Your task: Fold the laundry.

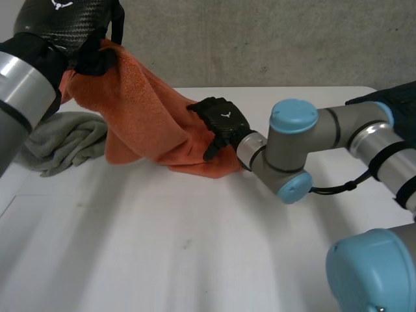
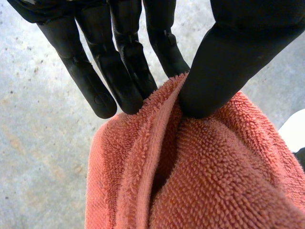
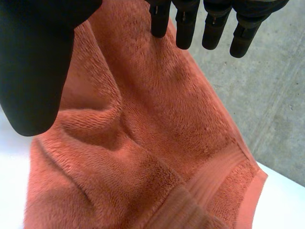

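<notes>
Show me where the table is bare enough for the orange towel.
Bare: the near stretch of table, in front of the orange towel and grey cloth. Crowded: the far left, where both are, left hand pinching the towel, right hand against it.

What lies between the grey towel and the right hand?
The orange towel: in the head view it hangs from the left hand to the table, between the grey towel and the right hand.

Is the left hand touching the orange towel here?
Touching. The left wrist view shows the left hand pinching a raised fold of the orange towel between thumb and fingers.
</notes>
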